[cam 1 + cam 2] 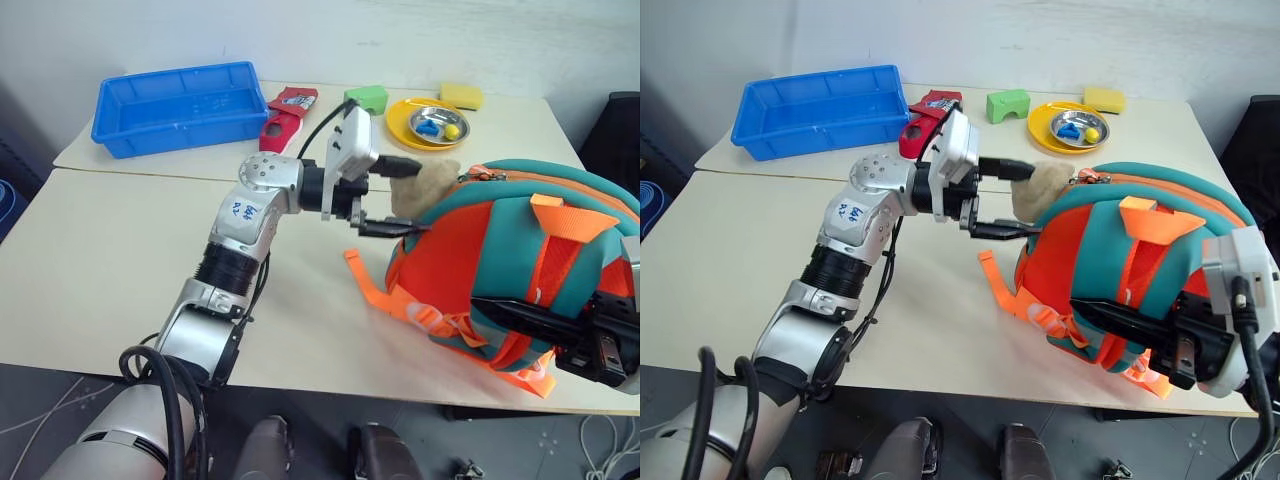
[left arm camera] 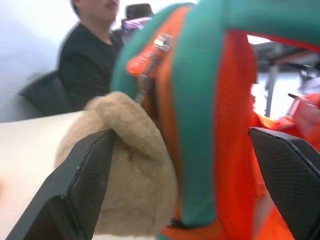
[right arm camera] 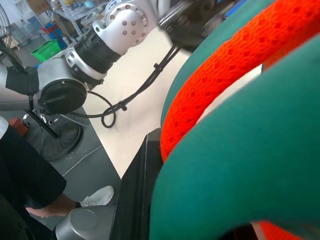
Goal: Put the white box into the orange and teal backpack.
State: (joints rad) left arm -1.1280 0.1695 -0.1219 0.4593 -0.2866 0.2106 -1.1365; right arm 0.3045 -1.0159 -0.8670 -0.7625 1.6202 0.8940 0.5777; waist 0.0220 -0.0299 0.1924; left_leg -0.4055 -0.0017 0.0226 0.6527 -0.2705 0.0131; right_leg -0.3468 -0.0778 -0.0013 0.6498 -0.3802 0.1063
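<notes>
The orange and teal backpack (image 1: 500,260) lies on the right side of the table, with its tan plush toy (image 1: 425,185) at the end nearest the table's middle. My left gripper (image 1: 400,197) is open and level, pointing at that end, one finger at the toy and one nearer the table's front. In the left wrist view the fingers (image 2: 75,190) flank the toy (image 2: 135,165) and a teal band of the backpack (image 2: 200,125). My right gripper (image 1: 1130,320) is shut on the backpack's teal edge near the table's front. The white box is hidden.
At the back of the table stand a blue tray (image 1: 180,105), a red item (image 1: 285,115), a green block (image 1: 367,98), a yellow plate (image 1: 400,130) holding a metal bowl, and a yellow sponge (image 1: 461,95). A person in black (image 2: 90,55) sits beyond the table.
</notes>
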